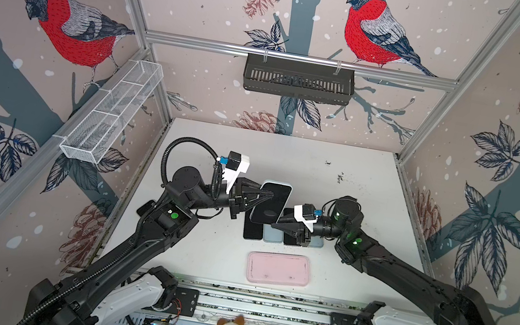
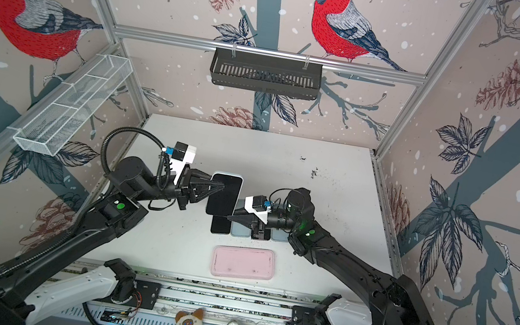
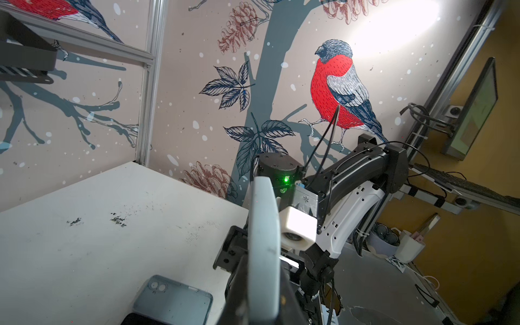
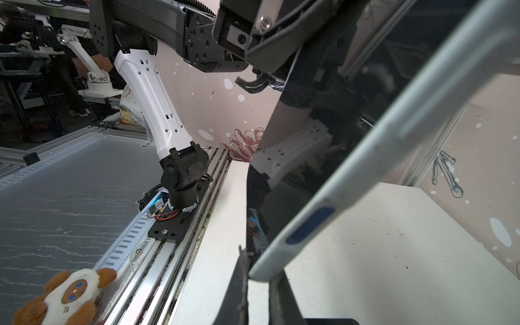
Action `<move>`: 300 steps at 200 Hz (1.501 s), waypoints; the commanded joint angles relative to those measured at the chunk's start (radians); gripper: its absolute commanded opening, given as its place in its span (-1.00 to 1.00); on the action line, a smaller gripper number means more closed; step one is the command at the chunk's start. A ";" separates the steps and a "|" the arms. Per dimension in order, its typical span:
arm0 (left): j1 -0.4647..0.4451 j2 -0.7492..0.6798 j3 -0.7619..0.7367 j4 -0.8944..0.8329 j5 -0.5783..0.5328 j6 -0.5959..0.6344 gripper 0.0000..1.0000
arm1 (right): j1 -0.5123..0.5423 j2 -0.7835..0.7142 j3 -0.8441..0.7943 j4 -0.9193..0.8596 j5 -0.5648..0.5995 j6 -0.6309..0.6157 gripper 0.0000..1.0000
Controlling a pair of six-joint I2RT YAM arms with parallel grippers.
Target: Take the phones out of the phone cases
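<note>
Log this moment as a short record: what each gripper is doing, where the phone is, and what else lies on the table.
left gripper: shut on the phone, holding it above the table
right gripper: shut on the lower corner of the phone case
phone: inside its pale blue case, not yet out
table, front: pink case lying flat
table, under the grippers: row of phones and cases

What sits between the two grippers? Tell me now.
The cased phone, raised above the table. The left gripper clamps one long edge, and the right gripper clamps its near corner. Both top views show it.
</note>
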 commanded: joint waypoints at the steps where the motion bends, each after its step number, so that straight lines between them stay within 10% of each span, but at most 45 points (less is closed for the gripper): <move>1: -0.006 0.006 -0.006 0.067 0.001 -0.040 -1.00 | 0.001 -0.001 0.006 0.052 0.028 -0.048 -0.93; 77: -0.056 0.080 -0.016 0.072 -0.099 -0.052 -1.00 | 0.002 -0.020 -0.010 0.046 0.078 -0.214 -1.00; 206: -0.079 0.117 -0.071 0.239 -0.097 -0.186 -1.00 | -0.033 -0.048 -0.144 0.288 0.206 -0.085 -0.98; 255: -0.077 0.013 -0.113 0.228 -0.386 -0.315 -1.00 | -0.054 -0.201 -0.313 0.407 0.488 0.224 0.07; 300: -0.102 -0.029 -0.262 0.526 -0.672 -0.671 -1.00 | -0.052 -0.420 -0.258 0.118 0.711 0.742 0.21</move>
